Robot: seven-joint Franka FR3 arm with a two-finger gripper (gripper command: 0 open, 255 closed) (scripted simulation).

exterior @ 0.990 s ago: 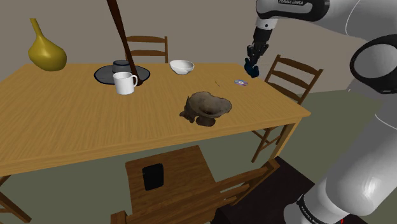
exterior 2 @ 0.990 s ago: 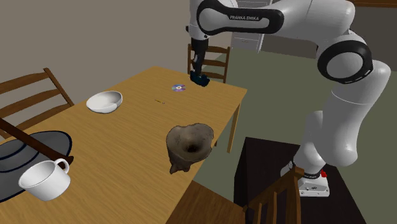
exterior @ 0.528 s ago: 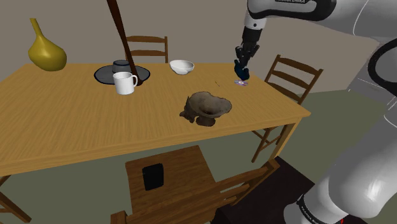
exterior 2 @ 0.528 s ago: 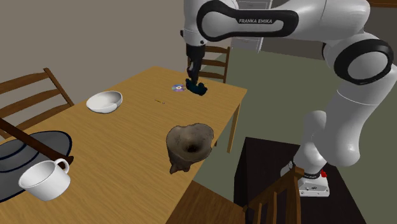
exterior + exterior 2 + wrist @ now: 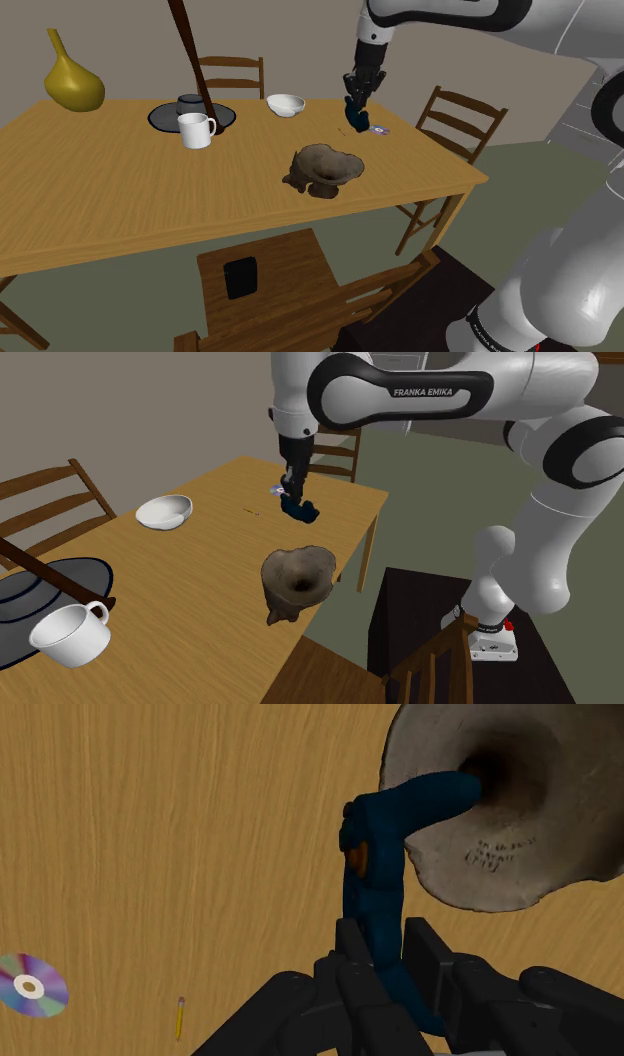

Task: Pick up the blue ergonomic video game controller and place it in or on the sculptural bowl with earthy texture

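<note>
The gripper [image 5: 353, 102] [image 5: 291, 490] [image 5: 385, 944] is seen pinching the controller [image 5: 356, 117] [image 5: 299, 508] [image 5: 375, 879]. Both black fingers are pressed against its dark blue body, and an orange spot is visible on its side. The controller is held in the air above the table [image 5: 120, 195] [image 5: 225, 522], hanging below the fingers, right of centre in the upper part of the shoulder view.

In the wrist view its far tip is seen against the dark hollow of the rough bowl [image 5: 510, 814]. In the shoulder view the rough bowl [image 5: 322, 168] is found on the table at mid-frame, below and to the left of the controller and clear of it. In the second exterior view the rough bowl [image 5: 297, 580] lies below the controller, farther from the frame's centre.

A disc [image 5: 378, 130] [image 5: 30, 986] is seen flat on the table just right of the controller in the shoulder view, and a pencil [image 5: 180, 1017] lies near it.

Further left in the shoulder view a white bowl [image 5: 286, 104] [image 5: 164, 511], a white mug [image 5: 196, 130] [image 5: 72, 633] and a dark plate [image 5: 165, 120] are set on the table. A yellow vase [image 5: 72, 80] is placed at the upper left.

Wooden chairs [image 5: 460, 125] are seen around the table.
</note>
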